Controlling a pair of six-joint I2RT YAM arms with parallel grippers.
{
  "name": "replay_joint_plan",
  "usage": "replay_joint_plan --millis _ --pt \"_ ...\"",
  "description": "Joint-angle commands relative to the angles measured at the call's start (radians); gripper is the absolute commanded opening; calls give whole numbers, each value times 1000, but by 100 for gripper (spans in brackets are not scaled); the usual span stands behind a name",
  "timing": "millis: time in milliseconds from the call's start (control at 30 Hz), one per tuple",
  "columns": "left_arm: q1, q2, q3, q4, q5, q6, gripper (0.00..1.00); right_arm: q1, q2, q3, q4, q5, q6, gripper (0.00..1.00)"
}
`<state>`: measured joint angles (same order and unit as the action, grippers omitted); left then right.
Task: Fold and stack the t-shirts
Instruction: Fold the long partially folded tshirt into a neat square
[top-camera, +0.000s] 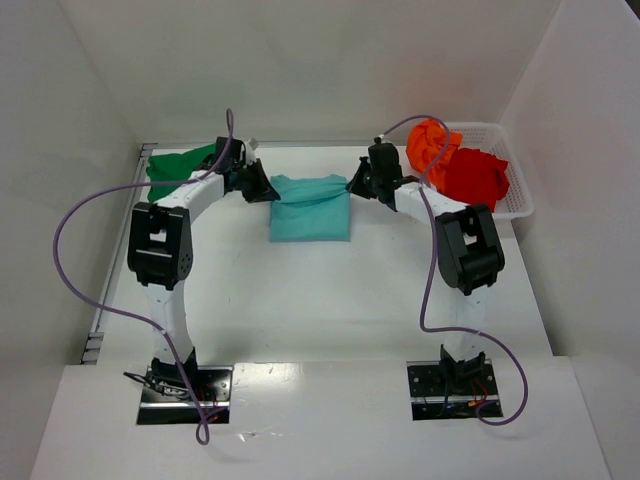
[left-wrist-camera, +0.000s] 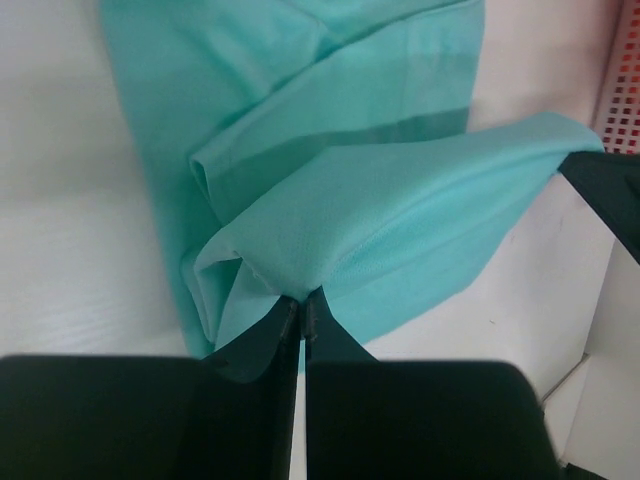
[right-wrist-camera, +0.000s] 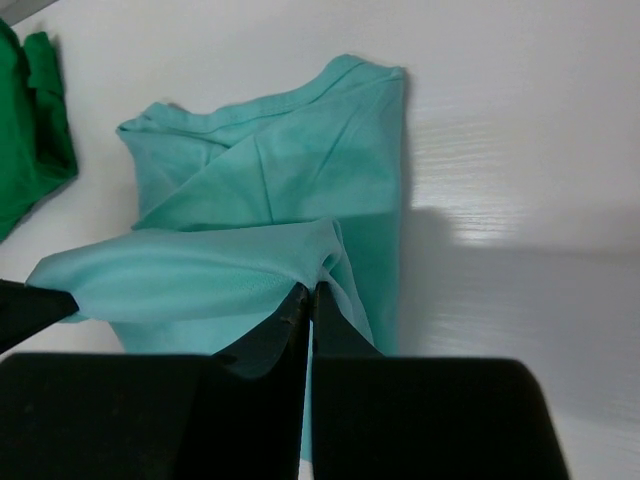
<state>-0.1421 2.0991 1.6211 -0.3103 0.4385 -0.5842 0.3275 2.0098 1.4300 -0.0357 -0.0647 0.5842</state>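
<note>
Both near corners of the teal shirt were pinched up. Left gripper and right gripper were each closed tight on it.

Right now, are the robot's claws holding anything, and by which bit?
Yes. Both hold the light teal cloth t-shirt: the left gripper pinches its near left corner, the right gripper its near right corner, with that edge raised.

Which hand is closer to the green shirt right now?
Left. The left hand pinches the teal shirt at the corner on the green shirt side; the right hand pinches the opposite corner, farther off across the teal shirt.
</note>
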Motion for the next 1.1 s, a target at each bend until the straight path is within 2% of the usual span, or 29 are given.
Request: replay_joint_plan --millis 0,167,333,433,467,500,533,567,633,667,800,1067 --pt "27 -112 -46 45 -30 -9 3 -7 -89 21 49 5 -38 0" --pt "45 -123 -17 36 -30 -9 3 -7 -79 49 49 -4 -38 0" --pt "73 -38 57 27 -40 -19 3 -7 10 147 39 -4 -57 3" --pt "84 25 86 27 -49 -19 9 -7 56 187 39 -24 -66 4" --pt "84 39 101 27 -35 -19 13 -7 84 187 39 -24 -66 8" --pt "84 67 112 37 -35 -19 34 -7 98 201 39 -33 -66 11" --pt "93 78 123 37 -21 -19 43 -7 110 213 39 -34 -66 16" --pt "93 87 123 51 -12 -19 53 -7 133 213 39 -34 -66 32" --pt "93 110 146 60 -12 -10 76 -7 142 237 39 -34 -78 54" --pt "104 110 172 60 -12 0 78 -7 155 237 39 -34 -78 64" --pt "114 84 207 60 3 12 84 -7 133 259 39 -34 -87 79" --pt "78 -8 100 117 69 44 84 -7 46 188 71 12 -96 80"
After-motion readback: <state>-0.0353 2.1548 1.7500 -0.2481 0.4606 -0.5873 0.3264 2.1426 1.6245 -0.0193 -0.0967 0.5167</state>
